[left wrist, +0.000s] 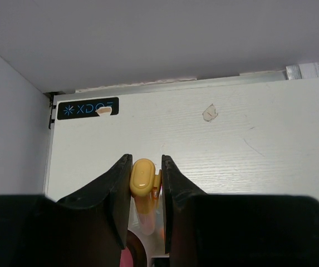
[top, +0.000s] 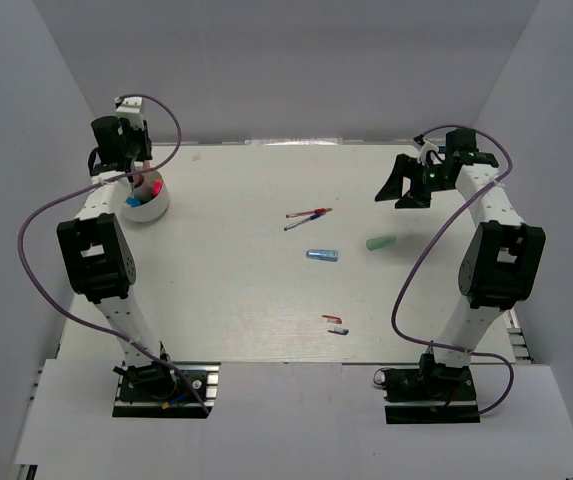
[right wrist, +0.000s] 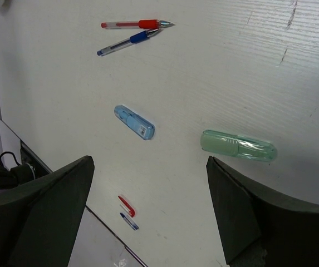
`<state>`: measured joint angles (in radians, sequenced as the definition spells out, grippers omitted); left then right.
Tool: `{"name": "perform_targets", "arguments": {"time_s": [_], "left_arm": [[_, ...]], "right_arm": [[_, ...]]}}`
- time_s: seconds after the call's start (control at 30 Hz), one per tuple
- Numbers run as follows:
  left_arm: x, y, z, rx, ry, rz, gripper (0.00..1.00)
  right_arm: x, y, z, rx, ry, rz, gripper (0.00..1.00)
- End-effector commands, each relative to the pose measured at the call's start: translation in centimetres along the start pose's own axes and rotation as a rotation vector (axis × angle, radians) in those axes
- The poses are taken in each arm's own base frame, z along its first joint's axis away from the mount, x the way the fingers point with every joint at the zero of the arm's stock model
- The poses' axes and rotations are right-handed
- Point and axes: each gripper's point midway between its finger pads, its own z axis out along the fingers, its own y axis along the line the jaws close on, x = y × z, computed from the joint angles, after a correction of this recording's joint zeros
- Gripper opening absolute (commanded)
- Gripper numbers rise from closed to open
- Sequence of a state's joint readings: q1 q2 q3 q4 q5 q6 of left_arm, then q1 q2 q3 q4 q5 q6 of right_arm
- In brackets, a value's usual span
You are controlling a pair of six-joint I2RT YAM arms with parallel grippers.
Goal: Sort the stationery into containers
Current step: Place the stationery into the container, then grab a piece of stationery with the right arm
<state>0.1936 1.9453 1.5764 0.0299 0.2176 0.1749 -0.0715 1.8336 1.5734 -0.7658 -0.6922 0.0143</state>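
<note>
One orange marker [left wrist: 143,179], light, stiff, slick plastic, sat clenched near its cap in the left fingers [left wrist: 114,186] above the white bowl [top: 161,208]. Meanwhile the right fingers [right wrist: 53,206] hung spread wide, holding nothing, over the mint highlighter [right wrist: 237,146] on the bench [right wrist: 204,67]; mid-barrel looked its safest hold.

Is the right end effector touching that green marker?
Apart. The top view shows the open right end effector hanging clear of the mint highlighter, with a plain gap between them.

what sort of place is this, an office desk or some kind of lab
Probably a robotics lab test cell, not an office: a white table boxed in by plain walls, with a left arm and a right arm bolted at its near edge.
</note>
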Motion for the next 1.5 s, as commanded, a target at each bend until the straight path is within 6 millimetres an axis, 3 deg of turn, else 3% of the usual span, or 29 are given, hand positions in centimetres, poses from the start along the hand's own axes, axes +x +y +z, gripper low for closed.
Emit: {"name": "perform_targets", "arguments": {"time_s": [0.0,0.07,0.17,0.2,0.33,0.4,0.63,0.77,0.83,0.87,0.9,0.97,1.03,1.13,1.17,1.23,1.27,1.33,1.37,1.43,1.47], "left_arm": [[-1.0,-0.2,-0.8,0.027,-0.047,0.073,0.11],[-0.7,-0.3,-0.9,0.030,-0.051,0.085,0.19],[-0.5,-0.2,-0.7,0.025,-0.034,0.075,0.39],[-0.4,0.2,-0.7,0.002,-0.027,0.071,0.54],[-1.1,0.3,-1.1,-0.005,-0.030,0.056,0.75],[-1.7,-0.2,-1.6,0.016,-0.047,0.043,0.76],[-7.1,-2.0,-4.8,0.092,-0.182,-0.014,0.75],[-11.0,-4.4,-8.2,0.173,-0.265,0.021,0.71],[-11.6,-5.4,-9.5,0.223,-0.261,0.043,0.71],[-12.4,-6.8,-10.7,0.306,-0.279,0.077,0.72],[-11.2,-7.9,-11.3,0.366,-0.221,0.070,0.72],[-11.7,-9.4,-12.8,0.469,-0.213,0.139,0.74],[-10.6,-11.9,-15.1,0.632,-0.178,0.164,0.75],[-9.8,-13.5,-17.3,0.720,-0.156,0.136,0.76],[-8.6,-13.9,-17.6,0.735,-0.126,0.100,0.77],[-8.6,-14.4,-19.2,0.732,-0.132,0.058,0.77],[-6.8,-14.8,-19.3,0.736,-0.095,0.009,0.78],[-7.7,-14.6,-20.7,0.696,-0.127,-0.077,0.78],[-6.6,-14.3,-20.6,0.673,-0.100,-0.120,0.78],[-6.1,-13.9,-20.8,0.631,-0.071,-0.139,0.78],[-5.9,-14.0,-21.4,0.625,-0.056,-0.153,0.78]], "right_arm": [[0.1,0.7,-0.5,-0.028,-0.001,-0.039,0.87],[0.1,0.7,-0.5,-0.028,-0.001,-0.043,0.87],[0.2,0.5,-0.6,-0.016,0.004,-0.053,0.87],[0.3,0.3,-0.6,-0.009,0.007,-0.066,0.87],[0.4,-0.2,-0.7,0.017,0.013,-0.106,0.86],[0.4,-0.6,-0.8,0.038,0.013,-0.129,0.84],[0.4,-1.7,-1.5,0.113,0.015,-0.221,0.76],[0.6,-3.2,-2.3,0.200,0.032,-0.295,0.61],[0.9,-4.2,-2.8,0.253,0.057,-0.346,0.53],[1.3,-4.8,-3.1,0.272,0.089,-0.404,0.48],[1.4,-5.2,-3.5,0.295,0.108,-0.437,0.46],[1.8,-5.6,-3.8,0.297,0.155,-0.518,0.45],[2.5,-6.0,-4.2,0.296,0.213,-0.595,0.46],[2.8,-4.9,-4.1,0.236,0.246,-0.647,0.50],[2.7,-3.9,-3.7,0.206,0.243,-0.660,0.51],[3.0,-1.6,-2.7,0.140,0.224,-0.660,0.54],[4.4,0.4,-0.9,0.093,0.254,-0.692,0.54],[4.3,1.8,0.5,0.093,0.215,-0.719,0.56],[6.1,3.0,2.2,0.076,0.259,-0.755,0.56],[6.2,3.3,3.8,0.095,0.249,-0.762,0.57],[7.2,3.6,5.0,0.085,0.285,-0.770,0.57]]}}
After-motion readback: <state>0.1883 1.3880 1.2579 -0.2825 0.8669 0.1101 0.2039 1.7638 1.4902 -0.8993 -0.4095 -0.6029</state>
